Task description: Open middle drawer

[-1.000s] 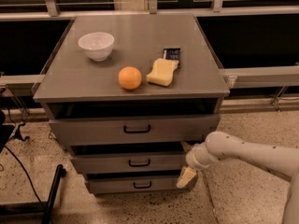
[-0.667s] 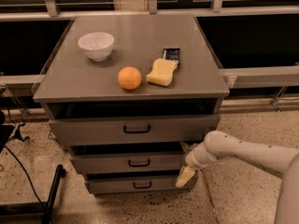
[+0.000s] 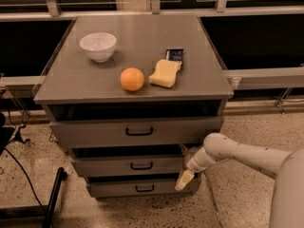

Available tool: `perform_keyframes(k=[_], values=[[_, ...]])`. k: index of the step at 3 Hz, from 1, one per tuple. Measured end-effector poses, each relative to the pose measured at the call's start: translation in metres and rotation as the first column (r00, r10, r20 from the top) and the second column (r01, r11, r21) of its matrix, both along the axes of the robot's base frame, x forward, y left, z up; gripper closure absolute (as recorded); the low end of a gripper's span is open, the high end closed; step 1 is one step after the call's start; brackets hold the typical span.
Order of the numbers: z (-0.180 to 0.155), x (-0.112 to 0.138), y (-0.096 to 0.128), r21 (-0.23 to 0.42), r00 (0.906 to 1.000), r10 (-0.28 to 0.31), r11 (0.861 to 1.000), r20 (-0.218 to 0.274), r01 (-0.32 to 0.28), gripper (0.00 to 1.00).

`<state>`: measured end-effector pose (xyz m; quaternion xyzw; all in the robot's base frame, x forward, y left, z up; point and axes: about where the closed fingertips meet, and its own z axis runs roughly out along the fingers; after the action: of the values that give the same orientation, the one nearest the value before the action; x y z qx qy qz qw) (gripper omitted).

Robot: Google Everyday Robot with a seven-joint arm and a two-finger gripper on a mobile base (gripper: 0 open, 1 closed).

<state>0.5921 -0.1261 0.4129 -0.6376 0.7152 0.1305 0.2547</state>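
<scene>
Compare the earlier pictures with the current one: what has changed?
Only the arm has moved, slightly lower. The gripper still hangs low by the right end of the middle drawer, whose front sits as before. The bowl, orange and sponge are unmoved.

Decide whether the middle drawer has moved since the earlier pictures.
No. The middle drawer sits unchanged below the top drawer; the gripper is by its right end.

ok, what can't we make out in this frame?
All camera view:
- Gripper at the right end of the middle drawer: contact unclear, arm in the way.
- Middle drawer inside: hidden under the top drawer.
- Dark packet: partly behind the sponge, label too small.
- Arm: cut off at right edge.
</scene>
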Motion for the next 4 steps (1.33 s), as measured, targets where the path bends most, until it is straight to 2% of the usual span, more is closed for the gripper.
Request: perform_keyframes(k=[1, 2, 3, 4], values=[[0.000, 0.000, 0.000, 0.000, 1.0000, 0.000, 1.000, 0.000, 0.000, 0.00], [0.004, -0.022, 0.005, 0.026, 0.9935, -0.019, 0.999, -0.112, 0.022, 0.00], [0.006, -0.022, 0.005, 0.026, 0.9935, -0.019, 0.999, -0.112, 0.022, 0.00], [0.023, -0.055, 0.005, 0.031, 0.9586, -0.032, 0.999, -0.283, 0.043, 0.00]])
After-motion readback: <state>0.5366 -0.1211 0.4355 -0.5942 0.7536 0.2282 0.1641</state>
